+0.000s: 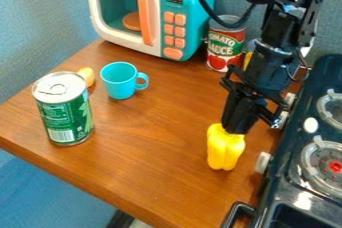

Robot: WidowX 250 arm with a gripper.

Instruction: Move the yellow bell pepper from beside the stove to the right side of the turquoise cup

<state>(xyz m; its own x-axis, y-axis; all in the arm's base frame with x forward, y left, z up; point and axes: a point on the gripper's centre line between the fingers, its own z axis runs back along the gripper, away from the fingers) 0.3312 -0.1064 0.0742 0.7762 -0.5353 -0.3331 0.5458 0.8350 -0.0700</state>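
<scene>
The black gripper (pixel 234 126) hangs from the upper right, right at the top of a yellow toy pepper (pixel 224 153) and overlapping it in the view; whether it is open or shut cannot be told. The pepper is upright at the right-hand part of the wooden bench (pixel 150 144), near the knobs of a dark stove (pixel 279 192); a turquoise cup (pixel 119 83) stands well apart to the left, with a green can (pixel 65 117) beyond it; behind are a turquoise and white toy microwave (pixel 125 42) and a red can (pixel 224 51) beside it.
</scene>
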